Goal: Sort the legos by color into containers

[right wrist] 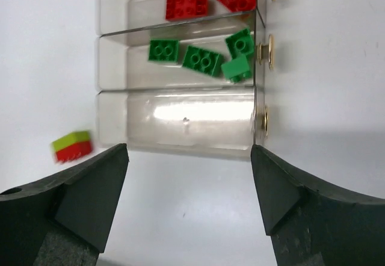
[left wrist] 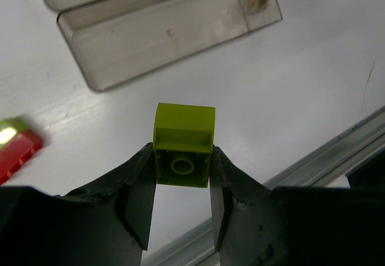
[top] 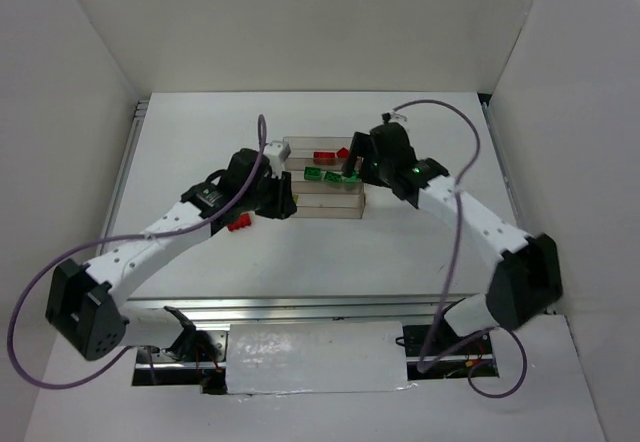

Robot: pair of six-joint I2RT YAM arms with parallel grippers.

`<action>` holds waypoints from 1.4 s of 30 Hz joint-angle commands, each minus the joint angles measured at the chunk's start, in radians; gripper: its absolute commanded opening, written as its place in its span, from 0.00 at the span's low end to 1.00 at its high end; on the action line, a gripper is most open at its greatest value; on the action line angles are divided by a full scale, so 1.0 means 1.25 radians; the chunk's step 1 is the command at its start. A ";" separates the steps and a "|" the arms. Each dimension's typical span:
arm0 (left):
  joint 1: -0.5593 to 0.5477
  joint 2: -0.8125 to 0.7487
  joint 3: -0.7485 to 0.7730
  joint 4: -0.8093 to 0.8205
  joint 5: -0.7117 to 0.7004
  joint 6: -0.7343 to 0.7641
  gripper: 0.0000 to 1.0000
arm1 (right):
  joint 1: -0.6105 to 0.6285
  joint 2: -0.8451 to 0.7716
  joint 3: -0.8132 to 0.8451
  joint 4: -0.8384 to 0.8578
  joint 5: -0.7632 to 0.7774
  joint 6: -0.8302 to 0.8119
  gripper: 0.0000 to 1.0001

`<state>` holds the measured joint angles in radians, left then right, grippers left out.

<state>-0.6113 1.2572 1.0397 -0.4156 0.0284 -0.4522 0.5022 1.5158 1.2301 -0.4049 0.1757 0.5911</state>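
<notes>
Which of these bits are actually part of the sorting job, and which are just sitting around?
Part of the job:
- yellow-green brick, held by the left gripper
- red-and-yellow-green stack on the table
- red bricks and green bricks
- clear bins

Just there:
- purple cables
- metal rail

We are looking down on a white table [top: 420,252] holding stepped clear containers [top: 325,202]. Red legos [top: 325,155] are lying in the far bin, green legos [top: 322,175] in the middle one. The left gripper [top: 285,205] is hovering beside the containers' left end, near a loose red brick [top: 238,224]; the right gripper [top: 350,170] is hanging over the right end.
</notes>
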 commanded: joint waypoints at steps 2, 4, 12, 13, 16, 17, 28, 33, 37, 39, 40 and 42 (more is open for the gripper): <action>-0.010 0.155 0.115 0.124 0.022 0.013 0.08 | -0.010 -0.254 -0.184 0.070 -0.024 0.057 0.90; -0.019 0.216 0.182 0.126 -0.009 0.028 0.08 | -0.015 -0.351 -0.241 0.064 -0.031 0.061 0.93; -0.029 0.450 0.318 0.119 -0.055 0.032 0.15 | -0.032 -0.529 -0.273 -0.018 -0.021 0.021 0.97; -0.030 0.468 0.321 0.120 -0.051 0.029 0.16 | -0.032 -0.535 -0.277 -0.022 -0.021 0.019 0.97; -0.034 0.486 0.314 0.135 -0.042 0.021 0.18 | -0.032 -0.544 -0.286 -0.027 -0.020 0.016 0.97; -0.035 0.489 0.311 0.137 -0.041 0.021 0.18 | -0.035 -0.545 -0.292 -0.027 -0.023 0.017 0.97; -0.047 0.496 0.284 0.153 -0.055 0.027 0.32 | -0.032 -0.540 -0.314 -0.006 -0.048 0.019 0.97; -0.047 0.501 0.284 0.150 -0.063 0.026 0.58 | -0.034 -0.545 -0.315 -0.007 -0.052 0.016 0.97; -0.047 0.472 0.265 0.159 -0.091 0.011 0.97 | -0.034 -0.545 -0.312 -0.009 -0.056 0.009 0.97; -0.047 0.439 0.253 0.164 -0.113 0.006 0.99 | -0.034 -0.546 -0.313 -0.010 -0.056 0.009 0.97; -0.048 0.424 0.251 0.158 -0.131 0.002 1.00 | -0.032 -0.546 -0.312 -0.010 -0.056 0.008 0.97; -0.047 0.370 0.238 0.133 -0.205 -0.048 1.00 | -0.035 -0.547 -0.313 -0.010 -0.062 0.008 0.97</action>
<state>-0.6678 1.8435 1.3472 -0.2512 -0.1123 -0.4511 0.4641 0.8429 0.8429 -0.4313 0.1097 0.6163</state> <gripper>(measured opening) 0.994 0.971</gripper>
